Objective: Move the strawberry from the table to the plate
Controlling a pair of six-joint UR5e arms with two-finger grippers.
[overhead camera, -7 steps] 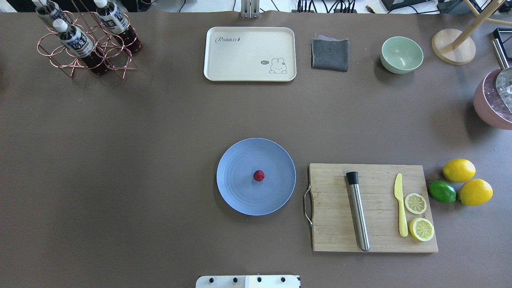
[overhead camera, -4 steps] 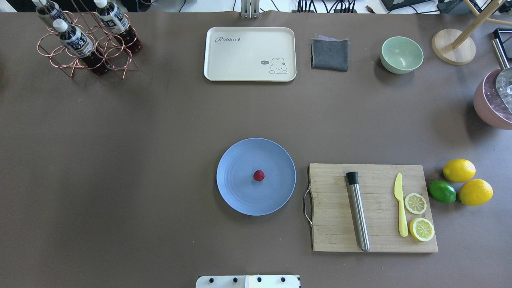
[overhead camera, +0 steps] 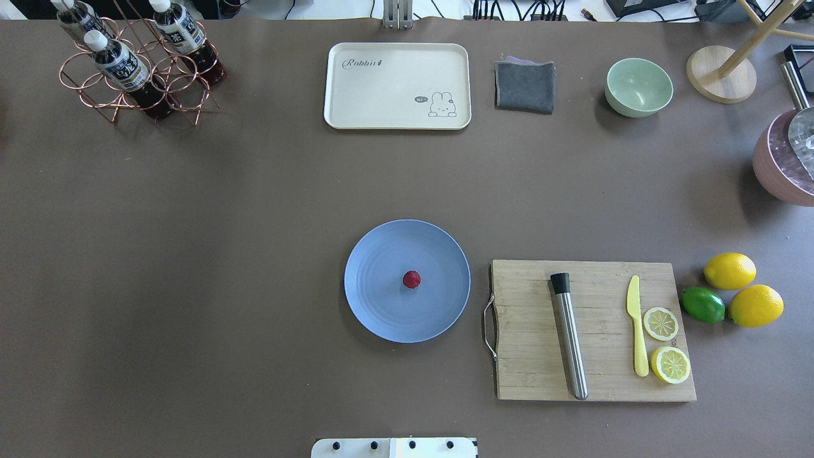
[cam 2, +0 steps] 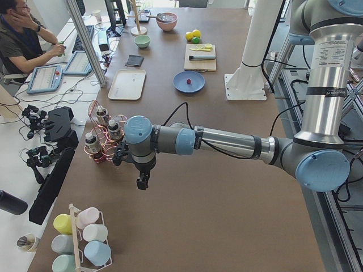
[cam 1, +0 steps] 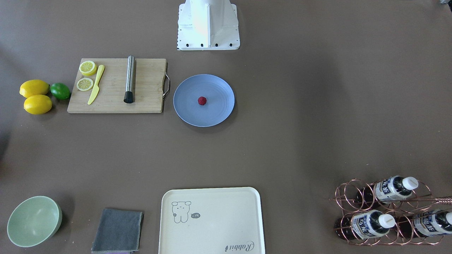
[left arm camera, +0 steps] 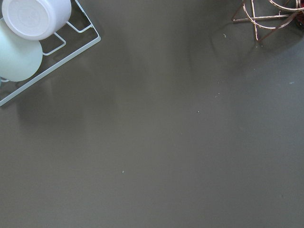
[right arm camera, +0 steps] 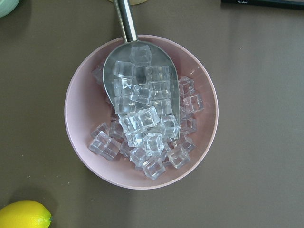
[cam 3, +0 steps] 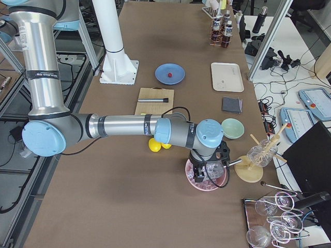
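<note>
The brown table (overhead camera: 191,254) runs wide under the cameras. At its middle the strawberry (overhead camera: 411,279) sits near the centre of the blue plate (overhead camera: 381,315), which lies just beside the cutting board (overhead camera: 528,362). I judge the placing done, with at most parking left to do. The left gripper (cam 2: 142,182) hangs over the table's left end, near the bottle rack (cam 2: 105,133). The right gripper (cam 3: 201,174) hovers above the pink ice bowl (right arm camera: 76,114). Both show only in side views, so I cannot tell how their jaws stand. Any next move should keep well away from the plate, since the berry would probably roll if it were jostled.
</note>
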